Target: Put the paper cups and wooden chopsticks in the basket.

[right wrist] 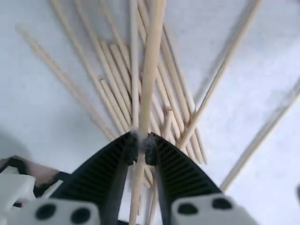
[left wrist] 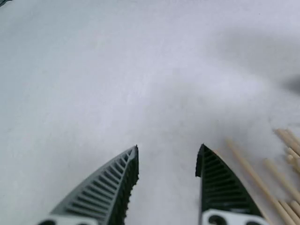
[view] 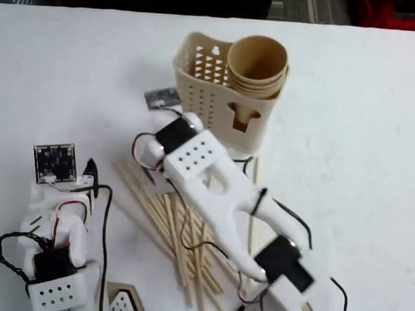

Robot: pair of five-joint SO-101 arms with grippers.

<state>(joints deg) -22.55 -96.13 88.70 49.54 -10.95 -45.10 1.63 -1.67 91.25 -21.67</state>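
Cups step judged done: paper cups [view: 258,61] nested mouth-up in the basket [view: 196,93], upper centre of the high view. Chopstick step in hand.

Right pincer [right wrist: 142,140] clamped together on a single chopstick [right wrist: 151,70], gripped partway along rather than at an end, with a tail trailing back between the fingers. Seemingly raised a little above the loose chopsticks [view: 189,265] fanned over the counter [view: 360,134] at lower centre, below the basket and under the right arm.

Long axis of the held stick straight out ahead of the pincer, in line with the fingers and roughly parallel to the sticks beneath. Pile itself slanting from middle left down toward the bottom edge of the high view.

Left pincer [left wrist: 167,154] apart and empty, low over bare counter at lower left, ends of loose chopsticks [left wrist: 262,185] just beside it.

Next, probably: lift higher, carry toward upper centre, tip the stick toward upright over the free half of the basket beside the cups, then let go. Likely snag: a level stick bridging the rim instead of dropping in.
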